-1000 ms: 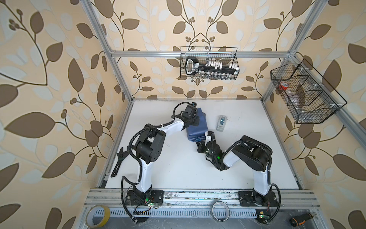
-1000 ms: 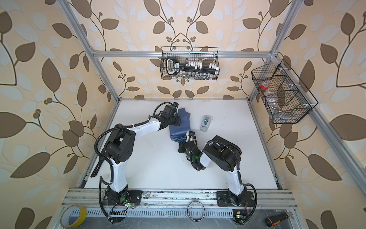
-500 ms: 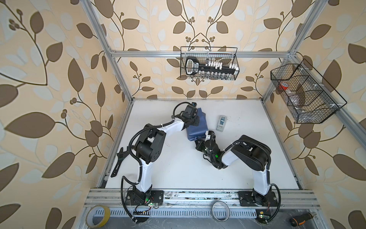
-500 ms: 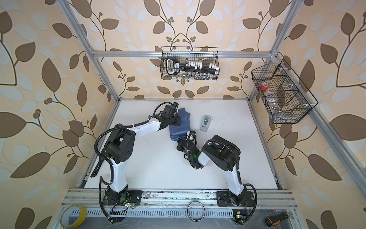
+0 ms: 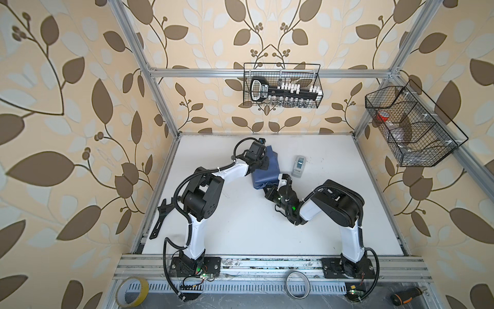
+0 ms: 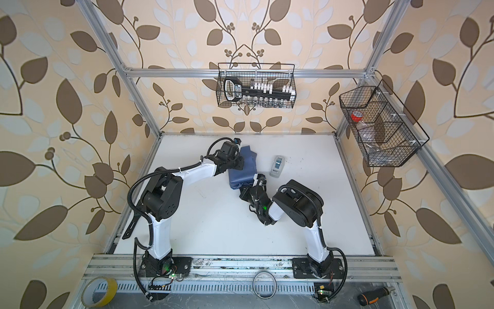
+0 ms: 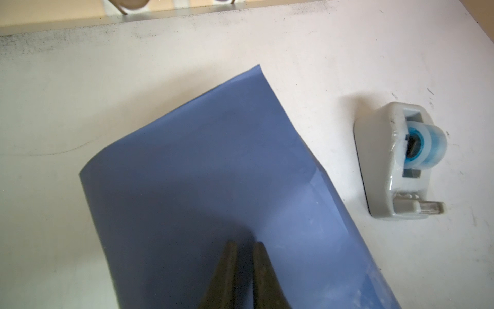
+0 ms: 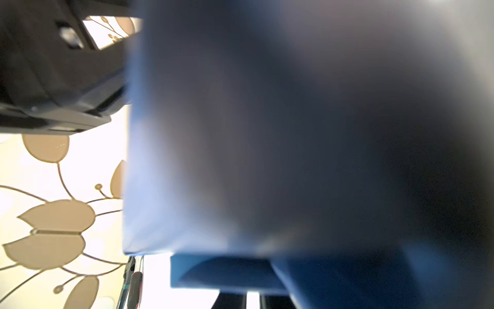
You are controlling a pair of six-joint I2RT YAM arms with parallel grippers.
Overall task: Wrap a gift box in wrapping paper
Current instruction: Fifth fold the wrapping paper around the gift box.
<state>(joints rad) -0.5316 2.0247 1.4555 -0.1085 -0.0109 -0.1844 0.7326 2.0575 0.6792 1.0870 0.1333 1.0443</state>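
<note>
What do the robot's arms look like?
Both the left arm and right arm have white tube-shaped links, chunky black joints and ribbed black cables. A tiny green light glows on the right one. The left pincer has dark, tapered fingers.

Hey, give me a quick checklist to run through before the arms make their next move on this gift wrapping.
1. Wrapping paper covers the gift box: ok, no black showing.
2. Left gripper on the paper, jaws close together: ok.
3. Right gripper holding the paper's near end: cannot tell.
4. Far paper end folded closed: not ok, loose flap.
5. Tape dispenser clear of the paper: ok.
</note>
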